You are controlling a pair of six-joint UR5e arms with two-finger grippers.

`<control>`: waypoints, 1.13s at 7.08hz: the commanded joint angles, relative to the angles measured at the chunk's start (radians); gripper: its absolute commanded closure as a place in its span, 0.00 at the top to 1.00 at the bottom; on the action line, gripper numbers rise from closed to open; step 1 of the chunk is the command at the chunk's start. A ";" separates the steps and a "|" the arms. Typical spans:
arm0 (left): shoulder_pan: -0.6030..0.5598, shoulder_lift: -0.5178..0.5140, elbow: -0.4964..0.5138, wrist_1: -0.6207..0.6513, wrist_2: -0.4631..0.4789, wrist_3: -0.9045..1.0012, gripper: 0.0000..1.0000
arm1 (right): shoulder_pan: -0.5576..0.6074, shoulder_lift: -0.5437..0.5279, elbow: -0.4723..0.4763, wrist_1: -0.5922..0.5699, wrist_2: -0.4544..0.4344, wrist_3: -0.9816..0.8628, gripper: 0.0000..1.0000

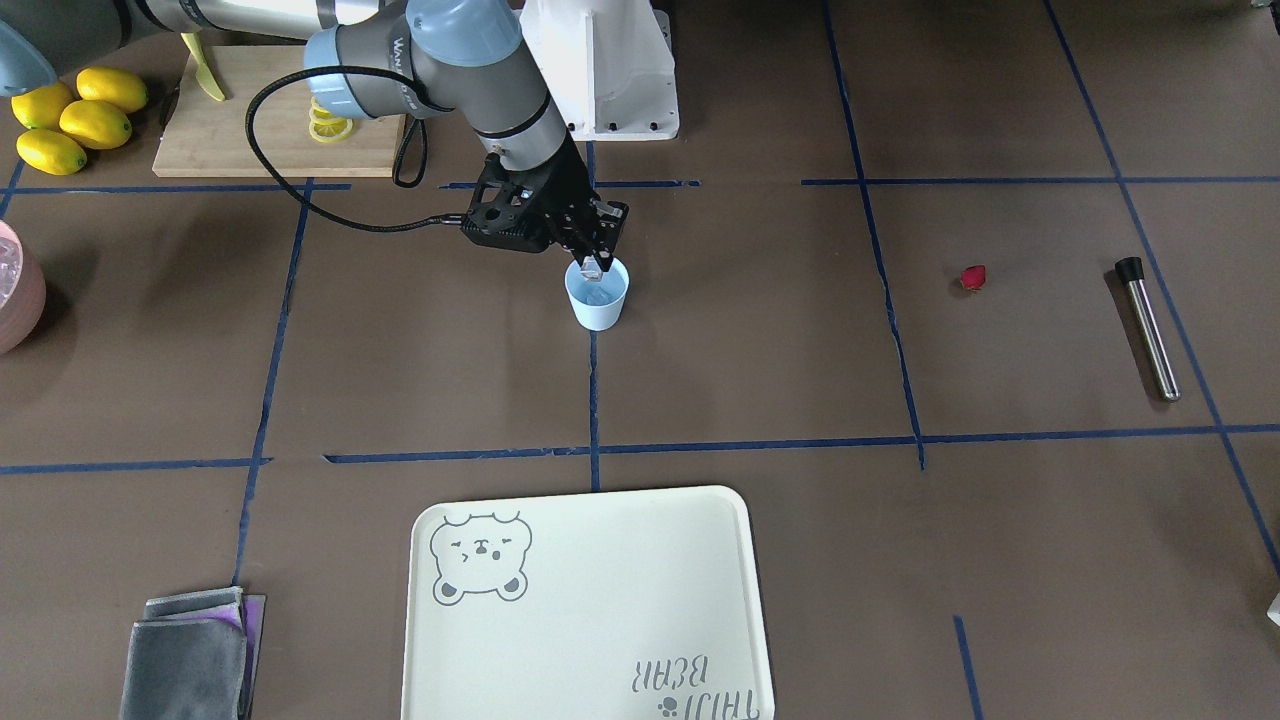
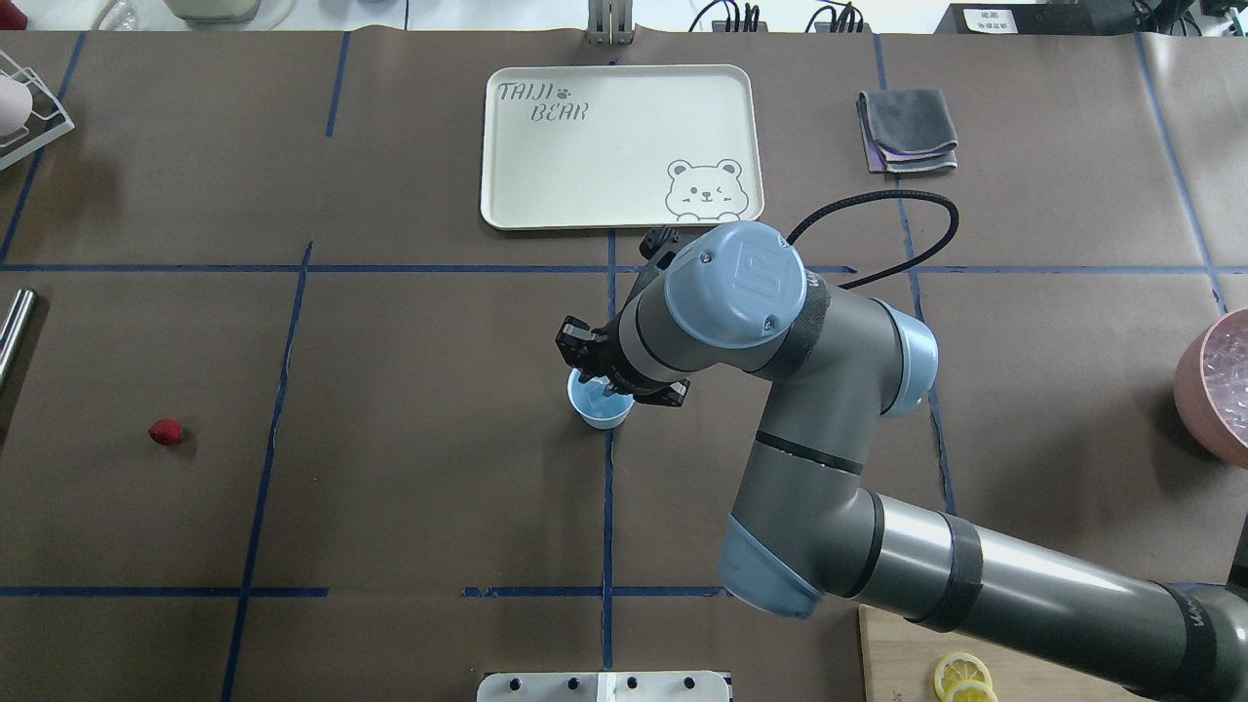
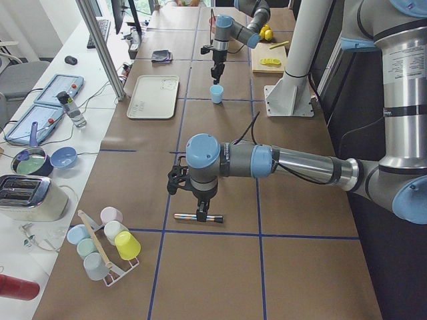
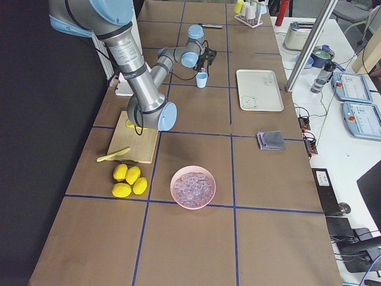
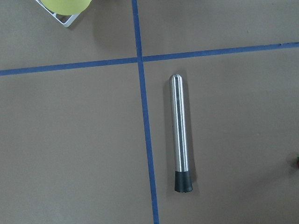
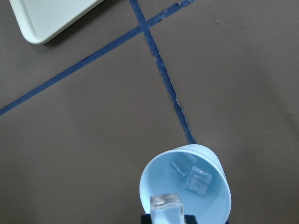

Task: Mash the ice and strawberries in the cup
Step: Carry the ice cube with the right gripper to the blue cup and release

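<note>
The pale-blue cup stands at the table's middle, on a blue tape line. My right gripper hangs just over its mouth, shut on one clear ice cube. Two more pieces of ice lie inside the cup. A small dark-red strawberry rests alone on the brown paper, far off on my left side. My left gripper shows only in the exterior left view, hovering above a steel muddler; I cannot tell whether it is open or shut.
A pink bowl of ice sits at my far right, beside lemons and a cutting board. A cream bear tray and grey cloth lie beyond the cup. A rack of cups stands past the muddler.
</note>
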 commanded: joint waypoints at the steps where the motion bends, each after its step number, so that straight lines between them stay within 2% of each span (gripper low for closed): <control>1: 0.002 0.000 0.000 0.001 0.000 0.001 1.00 | -0.011 0.000 -0.002 0.000 -0.008 0.002 0.63; 2: 0.002 0.000 0.000 -0.001 0.000 0.001 1.00 | -0.011 -0.001 -0.004 0.000 -0.008 0.002 0.78; 4: 0.002 0.000 0.000 -0.001 0.000 0.001 1.00 | -0.008 -0.003 -0.004 0.002 -0.008 0.002 0.79; 5: 0.002 0.000 0.000 -0.001 -0.002 0.000 1.00 | 0.014 -0.006 0.007 -0.006 -0.002 -0.001 1.00; 6: 0.009 -0.003 0.009 -0.002 -0.047 -0.005 1.00 | 0.072 -0.079 0.068 -0.007 0.045 -0.010 0.99; 7: 0.037 -0.003 0.006 -0.045 -0.116 -0.035 1.00 | 0.158 -0.191 0.152 -0.004 0.142 -0.054 0.99; 8: 0.105 -0.005 -0.003 -0.095 -0.121 -0.143 1.00 | 0.238 -0.299 0.215 -0.006 0.223 -0.170 0.99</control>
